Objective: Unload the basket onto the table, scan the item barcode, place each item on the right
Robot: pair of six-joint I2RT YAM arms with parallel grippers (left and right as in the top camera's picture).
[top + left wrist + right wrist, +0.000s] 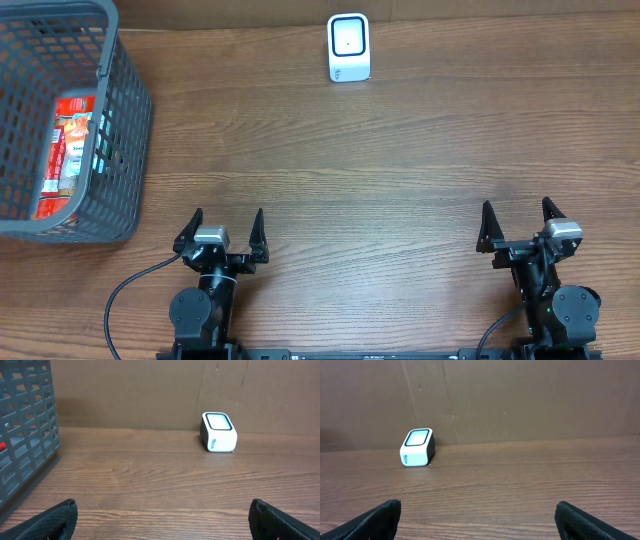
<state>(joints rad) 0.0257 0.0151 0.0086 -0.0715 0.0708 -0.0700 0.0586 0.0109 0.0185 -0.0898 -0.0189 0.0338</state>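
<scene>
A red and white packet, the item (pixel 73 150), lies inside the grey basket (pixel 125 140) at the far left; no barcode shows on it. A white scanner (pixel 349 48) stands at the table's back edge, also visible in the left wrist view as a scanner (pixel 218 432) and in the right wrist view as a scanner (pixel 417 447). My left gripper (pixel 228 222) rests near the front left, open, with bare wood between its fingers. My right gripper (pixel 518 212) sits at the front right, open and holding nothing.
The basket's grey mesh wall (pixel 25 435) rises at the left of the left wrist view. A brown wall (pixel 520 400) stands behind the table's back edge. Black cables (pixel 125 295) run from the arm bases at the front.
</scene>
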